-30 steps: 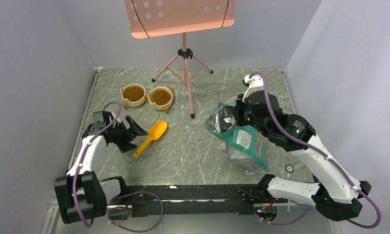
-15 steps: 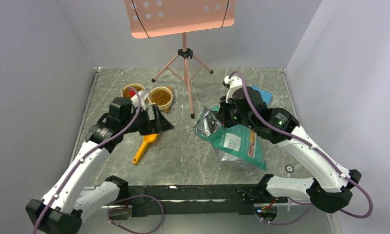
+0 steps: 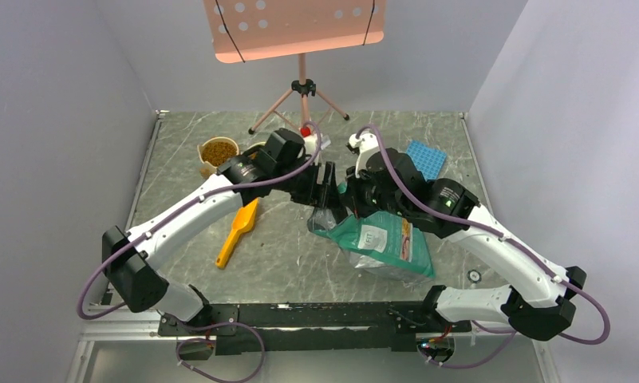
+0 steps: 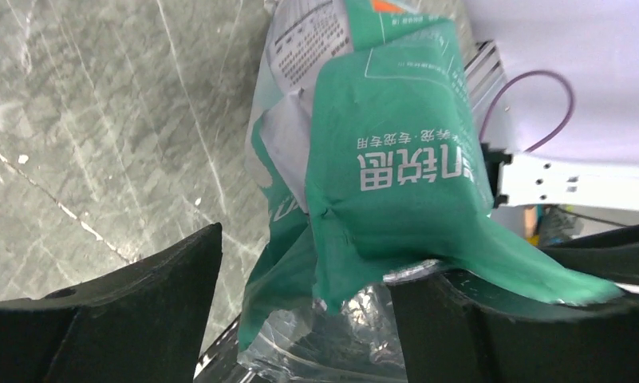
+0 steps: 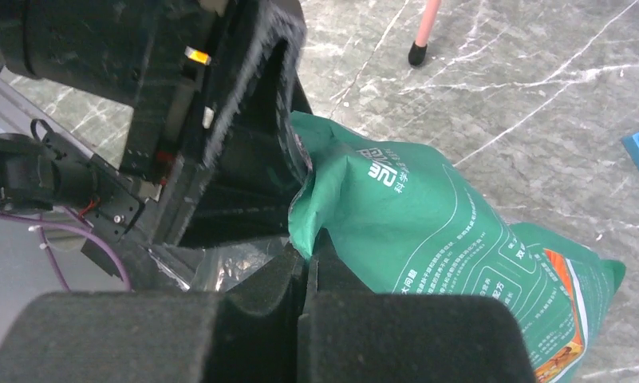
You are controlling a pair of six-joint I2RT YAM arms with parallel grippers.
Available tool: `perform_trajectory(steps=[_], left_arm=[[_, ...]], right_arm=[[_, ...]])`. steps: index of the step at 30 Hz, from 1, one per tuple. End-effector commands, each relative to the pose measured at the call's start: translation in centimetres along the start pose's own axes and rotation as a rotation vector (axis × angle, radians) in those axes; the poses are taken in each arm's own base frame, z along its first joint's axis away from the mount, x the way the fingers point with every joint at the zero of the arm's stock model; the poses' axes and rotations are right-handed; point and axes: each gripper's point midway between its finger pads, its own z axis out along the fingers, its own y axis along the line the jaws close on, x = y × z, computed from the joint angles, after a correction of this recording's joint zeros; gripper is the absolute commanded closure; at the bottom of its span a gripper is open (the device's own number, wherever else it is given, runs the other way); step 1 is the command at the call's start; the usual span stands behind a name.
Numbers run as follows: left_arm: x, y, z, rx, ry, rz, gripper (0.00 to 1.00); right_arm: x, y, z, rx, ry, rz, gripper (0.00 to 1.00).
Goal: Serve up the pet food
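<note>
The pet food [image 3: 218, 151] is brown kibble in a cream bowl at the back left. A teal bag [image 3: 384, 239] lies tilted at centre right, and its silver-lined mouth faces left. My right gripper [image 5: 304, 267] is shut on the bag's [image 5: 427, 231] top edge. My left gripper [image 4: 308, 319] is open and straddles the other lip of the bag [image 4: 380, 175]. The green edge rests on its right finger [image 4: 499, 319], while the left finger [image 4: 100, 319] stands apart from it. From above, the left gripper [image 3: 328, 187] sits at the bag's mouth.
A yellow scoop [image 3: 238, 231] lies on the marble table [image 3: 292, 247], left of the bag. My left arm mostly hides a second bowl [image 3: 254, 147]. A pink music stand [image 3: 303, 88] rises at the back centre. A blue block [image 3: 425, 158] lies at the back right.
My left arm has swung right, from beside the scoop across to the bag's mouth. The right arm has carried the bag a little to the left, still gripping it.
</note>
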Motion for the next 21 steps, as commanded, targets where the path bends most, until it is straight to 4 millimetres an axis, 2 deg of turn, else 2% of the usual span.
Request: perform_trajectory(steps=[1, 3, 5, 8, 11, 12, 14, 16, 18, 20, 21], left_arm=[[-0.1, -1.0, -0.9, -0.025, -0.029, 0.059, 0.24], [0.1, -1.0, -0.7, -0.013, -0.043, 0.044, 0.28], [0.0, -0.2, -0.5, -0.057, -0.055, 0.022, 0.38], [-0.8, 1.9, -0.7, -0.212, -0.058, -0.024, 0.65], [-1.8, 3.0, -2.5, -0.352, -0.066, -0.062, 0.99], [-2.2, 3.3, -3.4, -0.397, -0.090, -0.087, 1.00], [-2.6, 4.4, -6.0, -0.519, -0.157, -0.175, 1.00], [-2.7, 4.7, -8.7, -0.569, -0.230, -0.271, 1.00], [-2.1, 4.8, -11.0, -0.592, -0.297, -0.370, 1.00], [-1.3, 4.9, -12.7, -0.592, -0.345, -0.468, 1.00], [-0.9, 4.9, -13.5, -0.583, -0.367, -0.520, 1.00]], right_arm=[[-3.2, 3.2, -2.1, -0.095, -0.118, 0.021, 1.00], [-3.3, 3.4, -2.2, -0.089, -0.121, 0.021, 1.00], [-3.5, 3.7, -2.3, -0.094, -0.122, 0.019, 1.00], [-3.6, 4.4, -2.3, -0.112, -0.112, 0.010, 1.00], [-3.4, 5.1, -1.9, -0.122, -0.093, -0.005, 1.00], [-3.3, 5.2, -1.8, -0.114, -0.088, -0.011, 1.00], [-3.2, 5.3, -1.6, -0.091, -0.076, -0.031, 0.79], [-3.2, 5.8, -1.5, -0.075, -0.071, -0.060, 0.43], [-3.1, 6.6, -1.3, -0.060, -0.066, -0.098, 0.14], [-2.7, 8.1, -1.4, -0.080, -0.066, -0.150, 0.01], [-2.2, 9.2, -1.5, -0.107, -0.065, -0.184, 0.00]])
